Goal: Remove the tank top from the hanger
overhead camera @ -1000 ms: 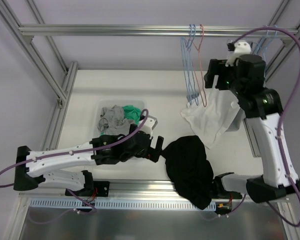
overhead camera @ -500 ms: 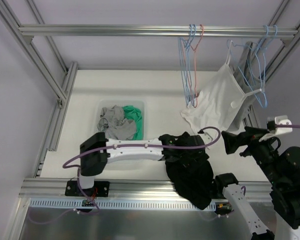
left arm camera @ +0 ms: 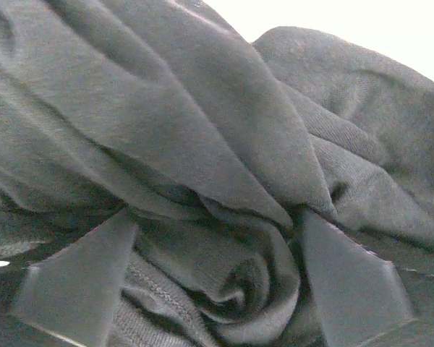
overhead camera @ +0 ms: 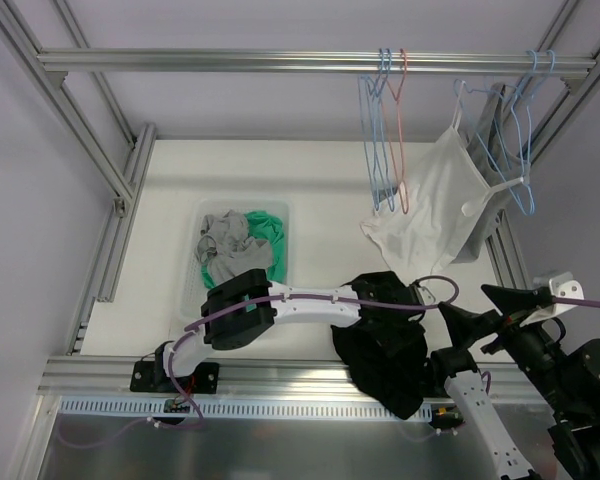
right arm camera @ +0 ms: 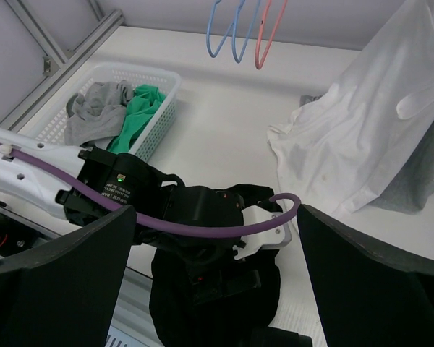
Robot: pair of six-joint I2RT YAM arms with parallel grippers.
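The white tank top (overhead camera: 435, 205) hangs on a white hanger (overhead camera: 495, 190) from the right rail; its hem rests on the table. It also shows in the right wrist view (right arm camera: 362, 137). My right gripper (overhead camera: 480, 315) is open and empty, high at the front right, in front of the tank top. My left gripper (overhead camera: 395, 310) reaches across onto a black garment (overhead camera: 385, 350) at the table's front. In the left wrist view its fingers (left arm camera: 79, 278) stand wide apart, pressed into a bunched fold of the black fabric (left arm camera: 202, 108).
A white basket (overhead camera: 202, 215) with grey and green clothes sits left of centre. Empty blue and red hangers (overhead camera: 385, 130) hang from the top rail, and more blue ones (overhead camera: 525, 110) at the right. A grey cloth (overhead camera: 477, 235) lies behind the tank top. The frame posts border the table.
My right arm has moved from up by the hanger to the front right, still high. My left arm has swung right from beside the basket onto the black garment.
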